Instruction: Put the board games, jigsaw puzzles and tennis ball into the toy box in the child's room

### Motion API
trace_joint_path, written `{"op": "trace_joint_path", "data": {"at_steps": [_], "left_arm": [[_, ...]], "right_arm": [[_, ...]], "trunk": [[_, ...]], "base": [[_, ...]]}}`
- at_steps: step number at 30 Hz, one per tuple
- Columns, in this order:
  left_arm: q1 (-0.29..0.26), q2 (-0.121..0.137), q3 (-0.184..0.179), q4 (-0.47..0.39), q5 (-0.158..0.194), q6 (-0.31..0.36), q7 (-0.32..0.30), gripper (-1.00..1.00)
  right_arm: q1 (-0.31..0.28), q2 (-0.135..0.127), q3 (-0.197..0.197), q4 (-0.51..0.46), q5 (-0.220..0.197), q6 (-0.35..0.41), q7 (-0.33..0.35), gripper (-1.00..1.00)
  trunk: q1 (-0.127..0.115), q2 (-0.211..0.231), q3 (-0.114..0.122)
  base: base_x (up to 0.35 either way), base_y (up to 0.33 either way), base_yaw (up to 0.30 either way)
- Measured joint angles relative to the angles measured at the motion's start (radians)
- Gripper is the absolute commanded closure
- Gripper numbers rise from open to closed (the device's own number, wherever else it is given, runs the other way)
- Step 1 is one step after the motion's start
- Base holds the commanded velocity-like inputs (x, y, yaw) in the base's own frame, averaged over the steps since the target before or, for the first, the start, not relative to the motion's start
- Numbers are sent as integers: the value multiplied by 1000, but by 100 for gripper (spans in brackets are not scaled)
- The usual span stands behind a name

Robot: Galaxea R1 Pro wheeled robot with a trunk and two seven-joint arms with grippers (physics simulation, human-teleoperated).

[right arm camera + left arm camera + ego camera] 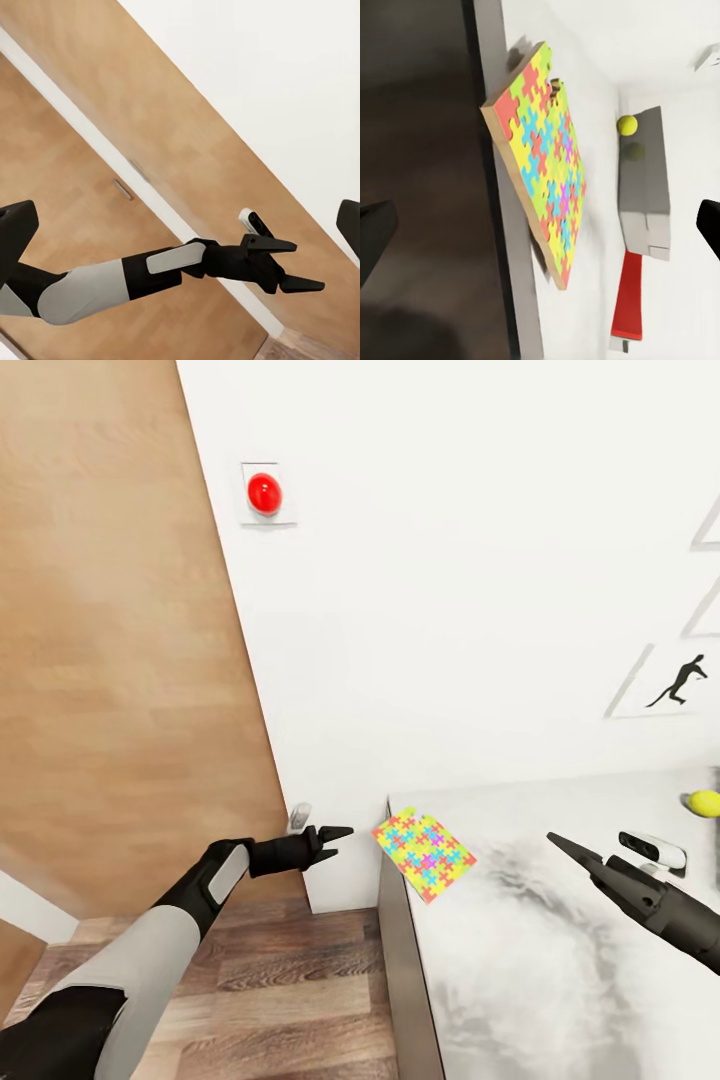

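Right gripper (560,843) nearest, at 4 o'clock over table (560,980), fingers spread wide open, grasping nothing. Left gripper (338,841) at 7 o'clock, jaws spread, empty, just short of jigsaw puzzle (424,852). Puzzle at table corner, overhanging edge. Tennis ball (704,802) at 3 o'clock, on table. Red box (628,300) leaning beyond ball.

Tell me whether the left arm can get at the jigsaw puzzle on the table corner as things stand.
Probably yes. The left gripper hangs open beside the table corner, and nothing lies between it and the jigsaw puzzle, whose near corner juts out over the table's edge toward it.
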Motion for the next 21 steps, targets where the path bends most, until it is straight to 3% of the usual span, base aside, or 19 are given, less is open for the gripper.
{"op": "trace_joint_path", "data": {"at_steps": [21], "left_arm": [[-3,-2,2,-4,-1,-2,9,-100]], "right_arm": [[0,0,0,0,0,-3,2,-100]], "trunk": [[81,-147,-66]], "base": [[0,0,0]]}}
